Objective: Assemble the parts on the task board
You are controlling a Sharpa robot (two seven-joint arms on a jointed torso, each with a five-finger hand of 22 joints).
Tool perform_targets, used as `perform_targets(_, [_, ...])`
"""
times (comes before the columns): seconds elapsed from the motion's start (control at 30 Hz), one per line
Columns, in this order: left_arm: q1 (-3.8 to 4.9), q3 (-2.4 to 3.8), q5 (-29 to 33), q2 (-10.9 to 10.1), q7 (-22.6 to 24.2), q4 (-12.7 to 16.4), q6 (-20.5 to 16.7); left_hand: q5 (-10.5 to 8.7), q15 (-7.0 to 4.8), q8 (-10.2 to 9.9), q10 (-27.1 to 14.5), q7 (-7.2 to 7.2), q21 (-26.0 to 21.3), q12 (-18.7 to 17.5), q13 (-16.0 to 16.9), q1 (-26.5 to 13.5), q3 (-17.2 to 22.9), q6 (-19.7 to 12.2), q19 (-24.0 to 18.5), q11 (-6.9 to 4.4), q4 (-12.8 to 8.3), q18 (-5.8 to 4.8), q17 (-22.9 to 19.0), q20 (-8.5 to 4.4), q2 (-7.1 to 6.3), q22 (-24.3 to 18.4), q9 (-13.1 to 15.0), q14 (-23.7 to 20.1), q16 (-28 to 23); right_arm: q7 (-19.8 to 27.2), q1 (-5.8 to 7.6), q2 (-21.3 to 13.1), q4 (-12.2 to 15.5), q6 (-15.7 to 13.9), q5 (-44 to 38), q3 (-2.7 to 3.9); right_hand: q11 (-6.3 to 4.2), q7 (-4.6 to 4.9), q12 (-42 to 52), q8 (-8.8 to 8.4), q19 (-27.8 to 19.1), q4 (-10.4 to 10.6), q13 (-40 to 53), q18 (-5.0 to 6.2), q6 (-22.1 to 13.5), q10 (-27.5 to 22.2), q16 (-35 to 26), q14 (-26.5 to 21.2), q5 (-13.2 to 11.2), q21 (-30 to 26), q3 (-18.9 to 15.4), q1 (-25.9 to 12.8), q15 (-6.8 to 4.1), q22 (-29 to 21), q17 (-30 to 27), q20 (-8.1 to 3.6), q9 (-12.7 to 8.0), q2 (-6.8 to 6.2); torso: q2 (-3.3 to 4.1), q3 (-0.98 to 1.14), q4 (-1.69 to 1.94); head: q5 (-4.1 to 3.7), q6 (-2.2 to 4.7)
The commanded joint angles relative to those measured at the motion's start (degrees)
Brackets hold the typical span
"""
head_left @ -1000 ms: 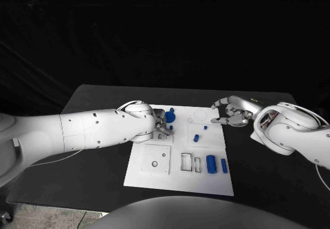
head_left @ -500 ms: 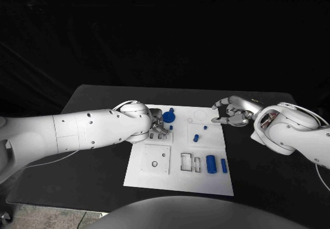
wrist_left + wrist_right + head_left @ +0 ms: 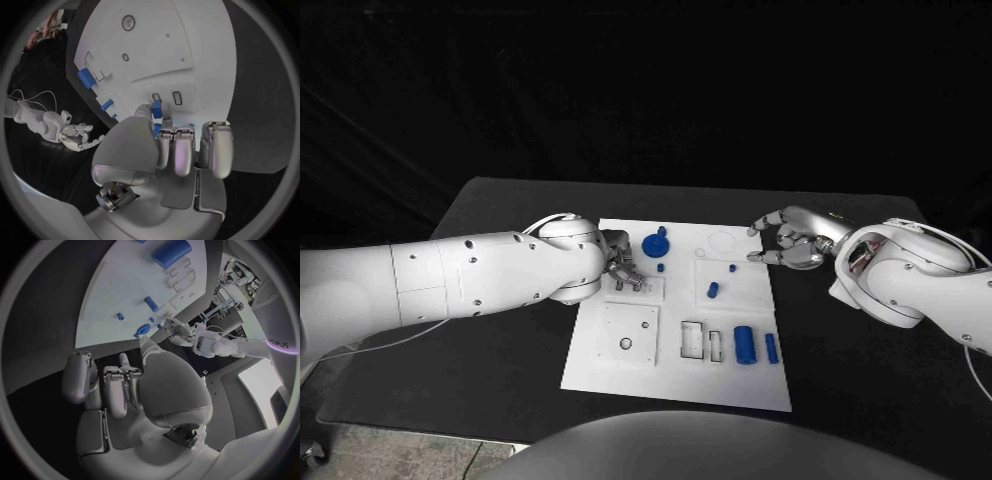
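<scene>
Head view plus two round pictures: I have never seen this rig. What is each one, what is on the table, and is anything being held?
This is a robot with two white arms, each ending in a silver robot hand. The square picture comes from a camera on its head, looking down. Each round picture comes from a fisheye camera at one wrist, behind that arm's own hand.

On the black table lies a white board with slots and small blue parts to fit into it. The left robot hand is over the board's far left corner. A blue bit shows by its thumb, but I cannot tell whether it is gripped. The right robot hand is curled at the board's far right edge, with nothing in it.
</scene>
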Motion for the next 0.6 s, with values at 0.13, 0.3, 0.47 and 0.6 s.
perform_targets(0.13, [-0.01,-0.07,0.0,-0.1,-0.7,0.4,0.3,-1.33,-0.17,-0.3,5.8,-0.02,-0.3,0.1,15.1,-1.5,1.3,0.8,-0.2,-0.06,0.1,0.13,15.1,-0.12,-0.18,9.0,0.8,5.9,0.1,-0.5,-0.06,0.1,-0.1,1.7,0.3,0.01,0.47,-0.13,0.2,0.12,-0.6,-0.8,15.1,0.74,0.4,6.1,0.2,5.9,1.0,-0.8,0.0,0.3,0.43,8.9,15.1,0.04,-0.2,0.55,0.0,-0.04,-0.01,0.17,0.0])
perform_targets(0.3, [-0.09,-0.13,0.0,-0.2,-0.9,0.5,0.9,-2.9,-0.09,-0.5,5.8,0.05,-0.4,0.1,15.1,-3.2,2.4,0.8,-0.4,0.01,0.1,0.19,15.1,-0.05,-0.14,8.8,1.6,5.9,0.1,-0.7,-0.08,0.1,-0.1,2.0,0.3,0.01,0.45,-0.14,0.2,0.06,-0.9,-1.3,15.1,0.86,0.5,6.1,0.2,5.9,2.2,-1.4,0.2,0.6,0.42,8.7,15.1,0.04,-0.5,0.76,0.0,-0.04,-0.02,0.36,0.0])
perform_targets(0.47, [-0.23,-0.15,0.0,-0.3,-1.0,0.6,0.9,-7.17,0.07,-0.8,5.8,0.19,-0.6,0.1,15.1,-5.8,3.4,0.9,-0.5,0.15,0.1,0.22,15.1,0.08,0.2,8.8,2.4,5.9,0.1,-0.9,-0.11,0.0,-0.1,2.4,0.3,0.01,0.44,-0.14,0.2,0.01,-1.1,-1.7,15.1,0.93,0.5,6.1,0.2,5.9,3.2,-1.8,0.3,0.8,0.41,8.6,15.1,0.03,-0.7,0.93,0.01,-0.01,-0.01,0.57,0.0])
perform_targets(0.6, [-0.31,-0.16,0.0,-0.3,-1.0,0.7,0.8,-8.4,0.12,-1.1,5.8,0.29,-0.7,0.1,15.1,-7.0,3.8,0.9,-0.6,0.25,0.2,0.27,15.1,0.16,0.34,8.7,2.8,5.9,0.1,-1.0,-0.12,0.1,-0.2,2.6,0.3,0.01,0.44,-0.13,0.2,-0.02,-1.3,-2.0,15.1,1.02,0.6,6.1,0.2,5.9,3.8,-2.3,0.4,1.0,0.41,8.5,15.1,0.03,-0.9,1.01,-0.01,-0.02,-0.12,0.61,0.0])
